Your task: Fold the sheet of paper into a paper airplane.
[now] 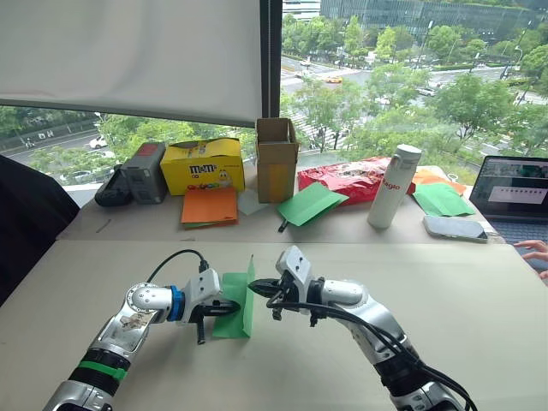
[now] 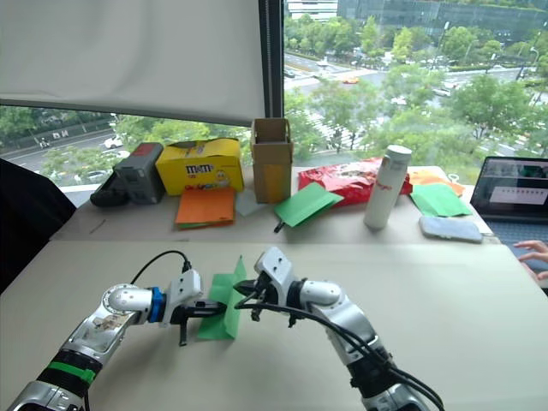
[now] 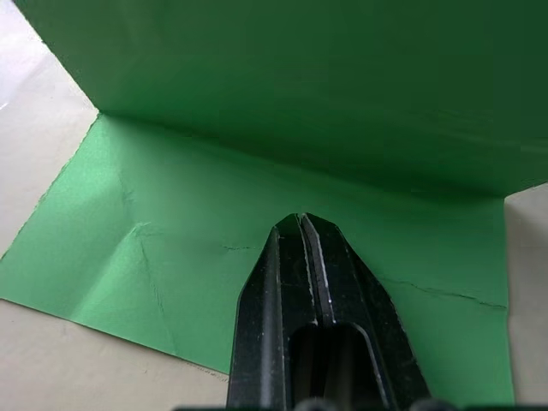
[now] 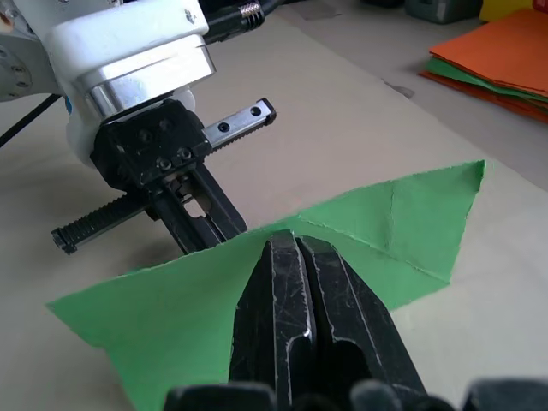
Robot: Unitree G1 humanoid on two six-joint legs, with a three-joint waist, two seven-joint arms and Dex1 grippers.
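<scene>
Sheet of paper: the thin bright green creased sheet of paper (image 1: 235, 301) lies near the front middle of the pale beige table (image 1: 479, 291); I see one half flat on the top and the other half standing up along a fold.
Left end effector: my left end effector (image 1: 220, 310) has its two black fingers pressed together, tips resting on the flat half just short of the fold; in the left wrist view I can't tell whether they pinch any paper.
Right end effector: my right end effector (image 1: 259, 286) is closed against the outer face of the raised half near its upper edge, and the right wrist view shows nothing caught between its fingers (image 4: 282, 282).
Relation: the two end effectors face each other, one on each side of the standing flap.
Back of table: a yellow cardboard candy box (image 1: 203, 165), an upright brown cardboard box (image 1: 276, 158), orange paper sheets (image 1: 209, 206), a loose folded green paper (image 1: 310, 204), a red crinkled snack bag (image 1: 347, 178) and a white bottle (image 1: 392, 187).
Right edge: an open laptop (image 1: 512, 193) with a person's hand (image 1: 535, 251) beside it.
</scene>
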